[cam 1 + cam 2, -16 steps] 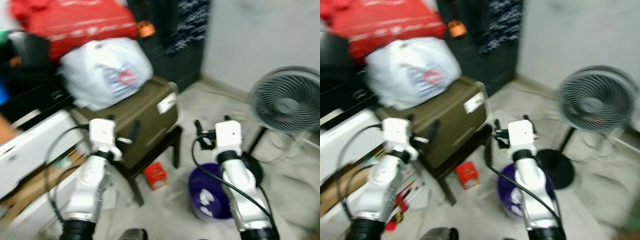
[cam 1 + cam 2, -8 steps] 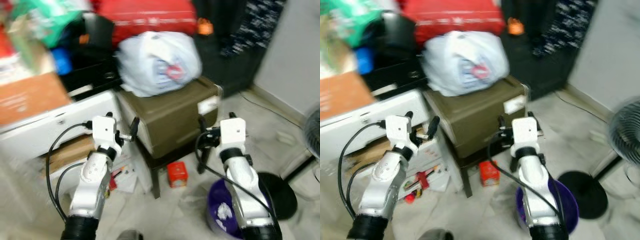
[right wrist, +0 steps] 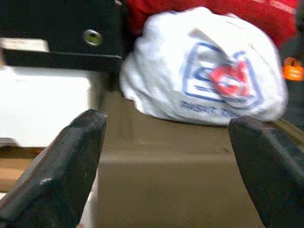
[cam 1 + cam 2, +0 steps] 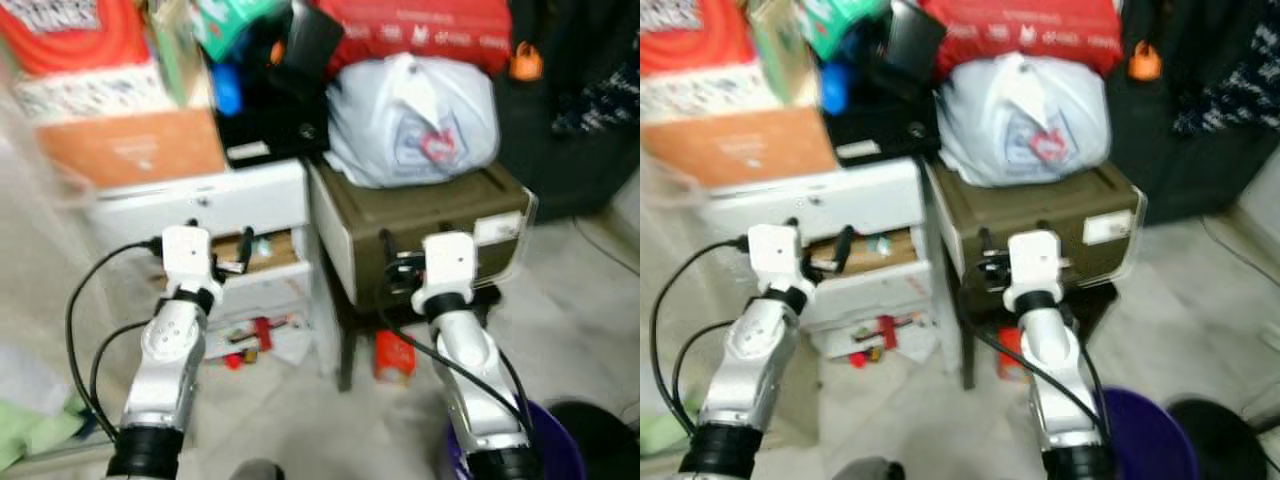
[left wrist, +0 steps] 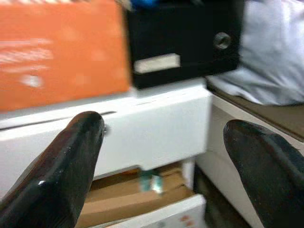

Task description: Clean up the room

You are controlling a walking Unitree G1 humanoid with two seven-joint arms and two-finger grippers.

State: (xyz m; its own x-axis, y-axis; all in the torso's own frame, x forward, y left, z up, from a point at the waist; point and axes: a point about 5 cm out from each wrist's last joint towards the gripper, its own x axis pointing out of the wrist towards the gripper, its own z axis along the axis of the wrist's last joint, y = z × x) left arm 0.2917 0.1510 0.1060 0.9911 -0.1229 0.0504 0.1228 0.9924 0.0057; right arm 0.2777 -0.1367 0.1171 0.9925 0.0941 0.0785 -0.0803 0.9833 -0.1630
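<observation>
at the far left an orange box (image 4: 150, 145) sits on a white drawer unit (image 4: 215, 205), with red-and-white packaging (image 4: 70, 40) stacked above it. the left pincer (image 5: 161, 156) is raised in front of this unit, empty, its two black fingers (image 5: 61, 166) spread wide apart; between them the wrist view shows the white drawer front and, below it, a brown cardboard layer with a small greenish item on it. under the unit, small red things (image 4: 255, 335) and papers lie on the pale floor (image 4: 300, 420).

on top of the unit stands a black box (image 4: 270, 120) with a pale label and a round metal fitting. just right of the drawers is an olive-brown case (image 4: 430, 235) resting on a dark stool, and on its top lies a white plastic bag (image 4: 415, 125) with a blue and red logo. a red bag (image 4: 420, 30) lies behind and above the white one.

the right pincer (image 3: 166, 156) is held up in front of the olive case, empty, fingers (image 3: 66, 166) wide apart, looking toward the white bag. a small red carton (image 4: 393, 357) stands on the floor beneath the stool. at the lower right is a purple bin (image 4: 555, 455), and beside it a dark round base (image 4: 605, 430).
</observation>
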